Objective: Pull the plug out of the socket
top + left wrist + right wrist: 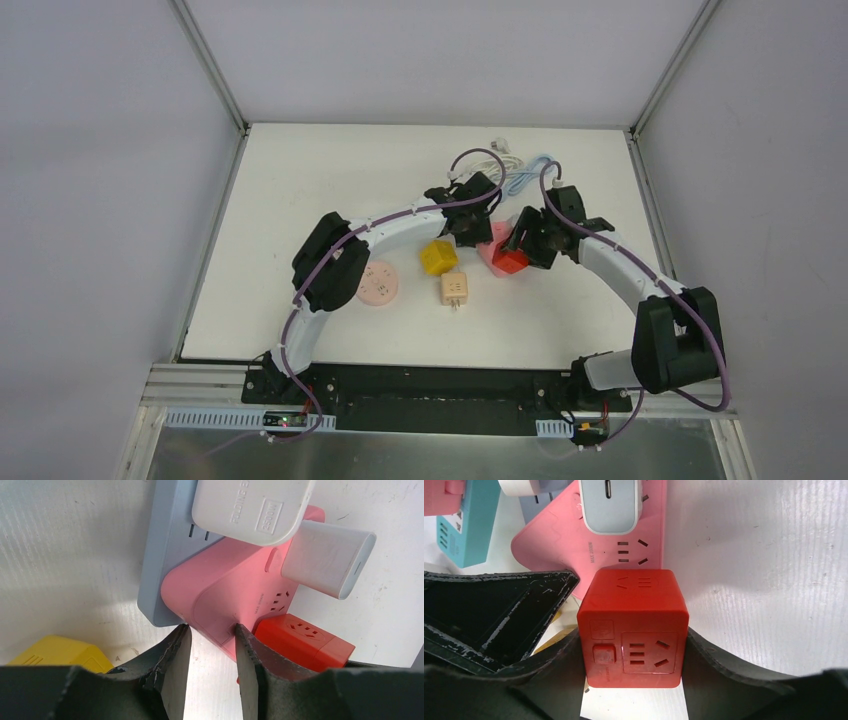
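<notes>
White table (330,190): carries the whole cluster; the work sits right of centre.
Pink socket block (220,590): lies flat, with white chargers seated in it.
Red cube plug (631,630): butted against the pink block's edge, so not yet pulled off.
Right gripper (633,637): fingers pressed on both sides of the cube, grasping it.
Left gripper (211,630): fingers narrowly apart at the pink block's corner; I cannot tell whether they clamp it.
Done: both arms in place.
Left: the pull itself.
Top view: yellow cube (437,256), beige adapter (455,290).
Both wrists: the cube-to-block seam.
</notes>
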You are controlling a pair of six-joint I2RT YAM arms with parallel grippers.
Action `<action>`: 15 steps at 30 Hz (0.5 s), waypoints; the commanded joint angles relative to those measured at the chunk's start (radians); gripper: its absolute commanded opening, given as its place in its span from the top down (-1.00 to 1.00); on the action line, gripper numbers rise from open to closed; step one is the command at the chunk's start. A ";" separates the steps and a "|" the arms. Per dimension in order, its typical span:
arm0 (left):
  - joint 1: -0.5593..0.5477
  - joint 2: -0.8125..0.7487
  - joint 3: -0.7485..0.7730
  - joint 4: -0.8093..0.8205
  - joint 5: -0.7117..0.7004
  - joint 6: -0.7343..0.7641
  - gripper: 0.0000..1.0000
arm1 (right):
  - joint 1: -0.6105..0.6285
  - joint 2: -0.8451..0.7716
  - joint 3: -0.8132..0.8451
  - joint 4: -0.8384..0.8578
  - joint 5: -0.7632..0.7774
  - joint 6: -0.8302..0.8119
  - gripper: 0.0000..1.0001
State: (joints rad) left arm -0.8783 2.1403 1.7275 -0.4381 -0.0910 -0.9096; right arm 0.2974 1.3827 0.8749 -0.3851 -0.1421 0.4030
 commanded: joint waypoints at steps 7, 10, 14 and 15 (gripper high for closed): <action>-0.019 0.034 0.022 -0.060 -0.047 0.002 0.28 | 0.121 -0.007 0.062 0.018 0.124 -0.118 1.00; -0.020 0.036 0.027 -0.066 -0.050 0.003 0.28 | 0.097 -0.048 0.072 0.019 0.154 -0.146 1.00; -0.020 0.038 0.031 -0.073 -0.050 0.002 0.29 | -0.012 -0.088 0.086 0.044 -0.081 -0.107 1.00; -0.020 0.040 0.032 -0.074 -0.050 0.002 0.29 | -0.031 -0.084 0.093 0.045 -0.153 -0.092 1.00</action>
State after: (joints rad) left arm -0.8871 2.1426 1.7405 -0.4652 -0.1131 -0.9096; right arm 0.3363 1.3766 0.8940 -0.3923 -0.0788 0.3138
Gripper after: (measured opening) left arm 0.363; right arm 0.617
